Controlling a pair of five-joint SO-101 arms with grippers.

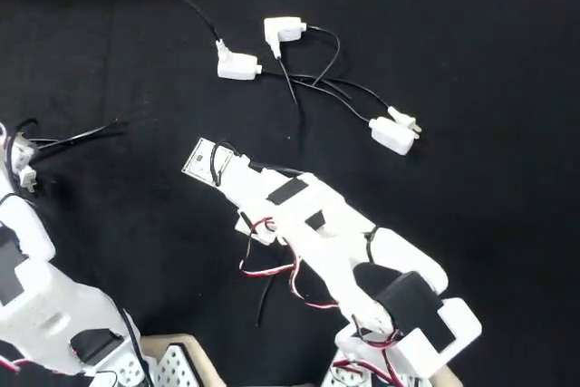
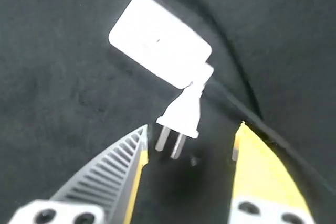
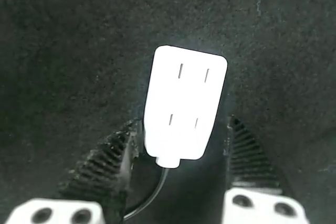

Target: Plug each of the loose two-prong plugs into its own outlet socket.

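A white outlet block [image 3: 185, 103] with two pairs of slots lies face up on the black cloth. My right gripper [image 3: 181, 124] is open, its fingers on either side of the block's cord end without touching it. From above, the same block [image 1: 201, 160] pokes out from under that gripper [image 1: 220, 172] left of the table's middle. A white two-prong plug [image 2: 181, 116] lies just off the tips of my open left gripper [image 2: 189, 129], prongs toward the fingers. Its cord leads to a white block [image 2: 157, 43]. The left gripper [image 1: 16, 159] sits at the table's far left edge.
More white plugs and blocks lie at the back: one [image 1: 238, 66], another [image 1: 284, 30], and a block [image 1: 391, 136] with a plug [image 1: 405, 119] to the right. Black cords [image 1: 317, 83] trail between them. Loose red and black wires [image 1: 272, 269] hang under the right arm.
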